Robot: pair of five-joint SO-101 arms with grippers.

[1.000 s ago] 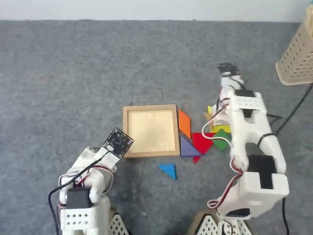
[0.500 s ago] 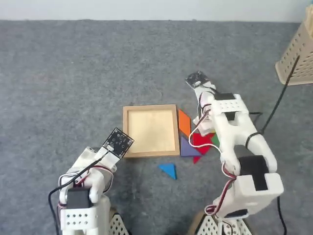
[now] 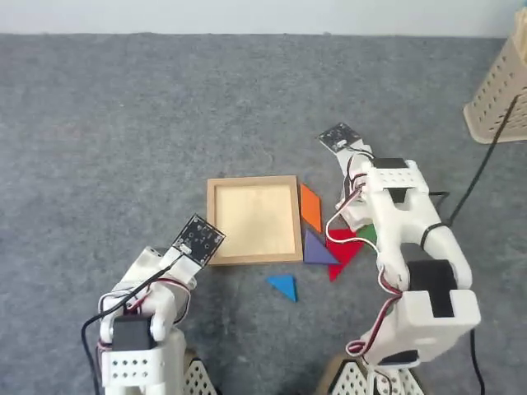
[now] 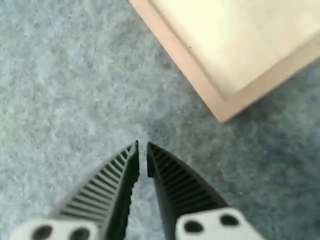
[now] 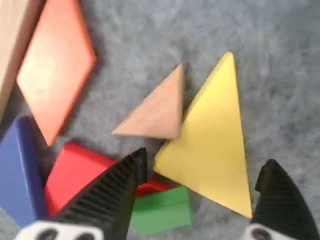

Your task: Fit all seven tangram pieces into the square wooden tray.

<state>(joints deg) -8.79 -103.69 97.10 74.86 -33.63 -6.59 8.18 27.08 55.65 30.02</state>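
The square wooden tray (image 3: 252, 180) lies mid-table with nothing in it. To its right sit an orange parallelogram (image 3: 310, 206), a purple-blue triangle (image 3: 317, 248), a red piece (image 3: 344, 244) and a green piece (image 3: 367, 234). A small blue triangle (image 3: 283, 285) lies in front. My right gripper (image 5: 206, 167) is open just above the yellow triangle (image 5: 215, 145), which sits between its fingers. A plain wooden triangle (image 5: 157, 112) touches the yellow one. My left gripper (image 4: 142, 145) is shut over bare carpet beside a tray corner (image 4: 220, 107).
Grey carpet covers the table. A perforated beige basket (image 3: 502, 90) stands at the far right edge. The right arm (image 3: 395, 197) hangs over the cluster of pieces and hides some. The left arm (image 3: 148, 304) is near the front left.
The right arm swung left from the far right side to above the loose pieces, then eased slightly back. The left arm has not moved.
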